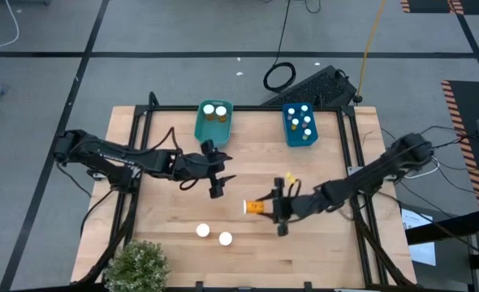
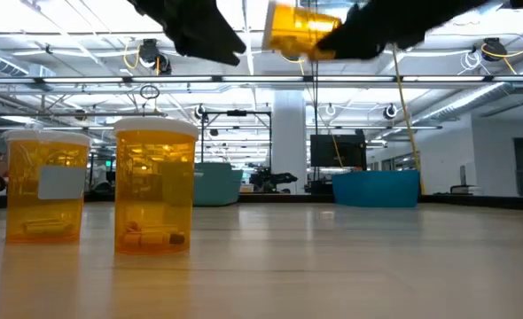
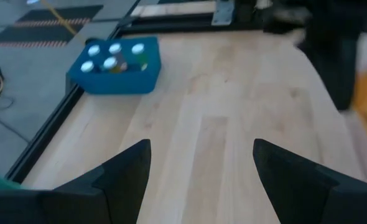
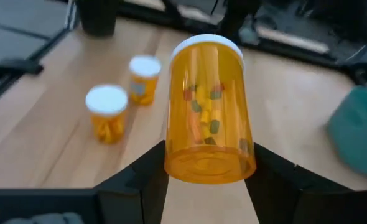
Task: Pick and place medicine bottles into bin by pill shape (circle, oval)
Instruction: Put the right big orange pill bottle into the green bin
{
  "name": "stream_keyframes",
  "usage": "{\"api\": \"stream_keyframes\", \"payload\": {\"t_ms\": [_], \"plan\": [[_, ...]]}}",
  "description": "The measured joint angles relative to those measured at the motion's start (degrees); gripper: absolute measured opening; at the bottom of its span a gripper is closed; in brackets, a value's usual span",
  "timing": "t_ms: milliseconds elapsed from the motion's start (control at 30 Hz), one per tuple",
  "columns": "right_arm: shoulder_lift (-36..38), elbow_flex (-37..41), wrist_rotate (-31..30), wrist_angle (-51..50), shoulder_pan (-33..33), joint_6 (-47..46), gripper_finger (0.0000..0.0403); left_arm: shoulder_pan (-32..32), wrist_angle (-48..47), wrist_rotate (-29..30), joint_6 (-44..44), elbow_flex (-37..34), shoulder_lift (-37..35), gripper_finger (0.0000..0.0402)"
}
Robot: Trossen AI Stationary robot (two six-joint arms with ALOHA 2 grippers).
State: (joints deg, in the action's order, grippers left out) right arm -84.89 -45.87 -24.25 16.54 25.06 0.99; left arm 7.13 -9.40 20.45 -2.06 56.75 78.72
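Right hand [image 1: 265,208] clenched on orange bottle [image 1: 256,208], lifted above tabletop [image 1: 321,251] centre; left hand [image 1: 220,180] released, moving nearby — best keep grip firm; check pill shape before choosing bin.

high view straight down over table [image 1: 304,251], low view level at tabletop, wrist views close, perhaps both sharing its surface

Orange bottle [image 4: 208,112] had a white cap; bins were teal [image 1: 214,122] and blue [image 1: 300,126]; the surface [image 1: 248,251] pale wood.
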Motion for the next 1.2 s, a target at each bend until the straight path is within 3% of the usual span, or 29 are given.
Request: {"api": "stream_keyframes", "payload": {"t_ms": [233,400,700,1200], "plan": [[14.88,-0.02,0.01,-6.51,-0.44,2.89,0.0175,1.62,3.26,0.03,1.81,0.00,0.00,0.0287],[20.09,1.76,0.24,-6.80,-1.07,-0.09,0.0177,3.25,6.79,-1.10,3.87,0.02,0.00,0.0301],[20.89,9.12,0.39,0.04,-1.70,-1.54,0.0177,5.51,13.53,-3.92,4.60,0.02,0.02,0.0394],[20.80,11.76,0.50,2.52,-5.23,-1.39,0.0178,5.38,20.74,-4.68,6.68,-0.06,3.37,0.0399]]}}
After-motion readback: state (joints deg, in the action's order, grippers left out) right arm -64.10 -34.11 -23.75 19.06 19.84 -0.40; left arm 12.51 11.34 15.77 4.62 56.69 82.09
